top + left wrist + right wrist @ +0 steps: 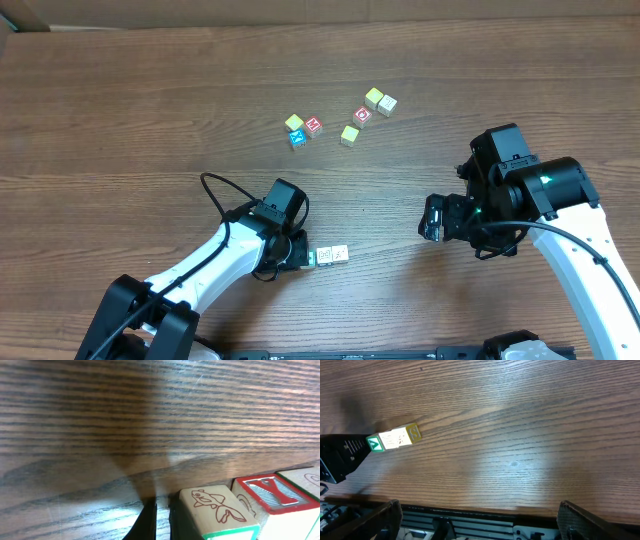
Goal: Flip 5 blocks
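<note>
Several blocks lie in a loose group at the far middle of the table: a yellow one [294, 122], a blue one [297, 139], a red "M" [314, 126], a red "O" [362, 115] and others. A short row of pale blocks [332, 256] lies by my left gripper [305, 257]. That gripper [164, 510] is shut and empty, its tip on the wood with one finger against the side of the fish-picture block [215, 505]. A red "Y" block [272, 491] comes after it. My right gripper [432, 217] stands open and empty, well right of the row [395, 439].
The left arm's black wrist [340, 455] shows at the left of the right wrist view, touching the row's green end [375, 443]. The table's front edge and a metal rail [470, 520] lie just below the right gripper [485, 525].
</note>
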